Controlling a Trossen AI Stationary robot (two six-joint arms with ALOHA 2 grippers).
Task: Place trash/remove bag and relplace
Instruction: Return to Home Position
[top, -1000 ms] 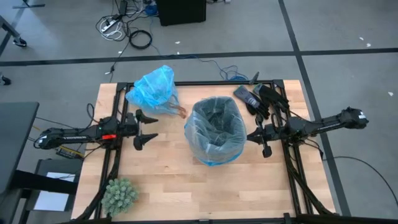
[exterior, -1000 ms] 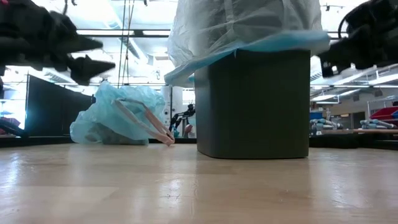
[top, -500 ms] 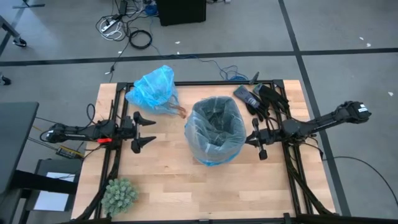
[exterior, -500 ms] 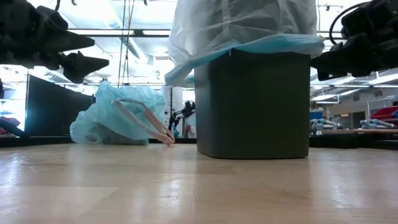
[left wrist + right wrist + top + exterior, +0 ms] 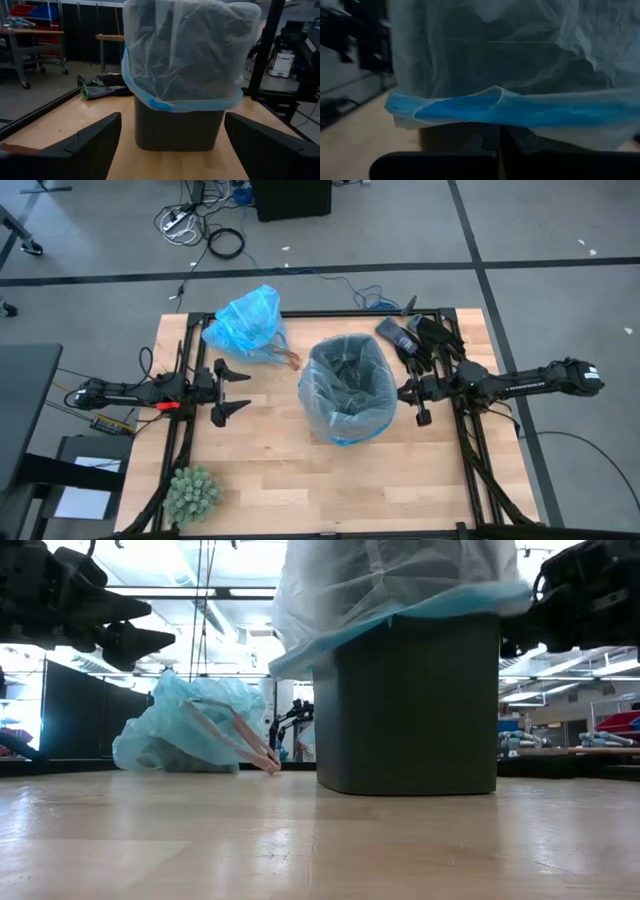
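**Bag** point(image 5: 245, 322): bright sky-blue, crinkly, semi-opaque bin liner, bunched shut and bulging. It lies on its side at the tabletop's far edge near the left corner. Its pinkish tie loops point(image 5: 235, 738) trail toward the tabletop's centre. Contents indistinct.

black, slim left arm point(image 5: 130, 392) and right arm point(image 5: 520, 383), left marked red point(image 5: 172, 404).

Grey floor point(image 5: 100, 240) crossed by dark lines, loose cables point(image 5: 196, 225) beside a black cabinet point(image 5: 290, 198)
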